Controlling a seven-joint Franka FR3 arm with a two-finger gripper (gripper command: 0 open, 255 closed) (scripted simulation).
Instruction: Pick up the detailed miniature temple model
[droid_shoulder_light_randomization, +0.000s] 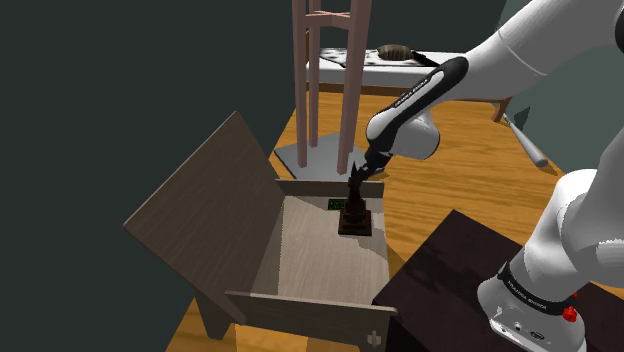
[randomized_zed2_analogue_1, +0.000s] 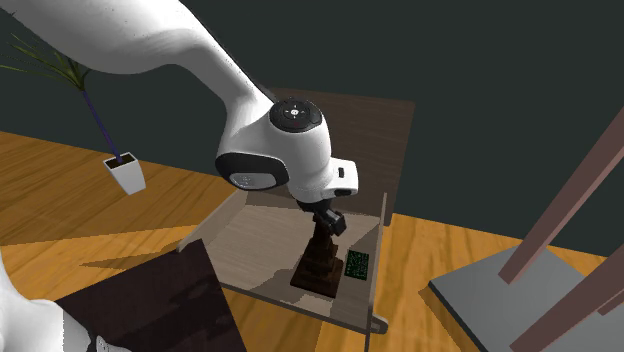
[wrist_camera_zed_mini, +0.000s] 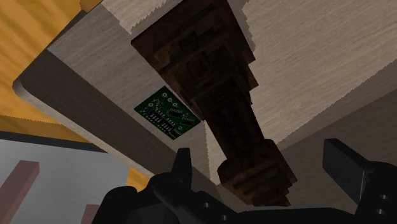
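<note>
The miniature temple model (droid_shoulder_light_randomization: 354, 212) is a dark brown stepped tower on a square base. It stands upright inside an open wooden box (droid_shoulder_light_randomization: 318, 262), near the far wall. In the second exterior view the temple (randomized_zed2_analogue_1: 320, 262) rises under the hand. My black gripper (droid_shoulder_light_randomization: 358, 181) hangs over its top, and in that view the gripper (randomized_zed2_analogue_1: 326, 226) covers the spire. In the wrist view the temple (wrist_camera_zed_mini: 216, 83) runs away from my open gripper (wrist_camera_zed_mini: 264, 158). Its narrow top lies between the fingers (wrist_camera_zed_mini: 347, 168), with a gap on each side.
A small green circuit board (wrist_camera_zed_mini: 167, 111) lies on the box floor beside the temple's base. The box's brown lid (droid_shoulder_light_randomization: 200, 215) leans open at the shoulder view's left. Pink wooden legs (droid_shoulder_light_randomization: 330, 80) on a grey plate stand behind. My dark stand (droid_shoulder_light_randomization: 450, 270) borders the box.
</note>
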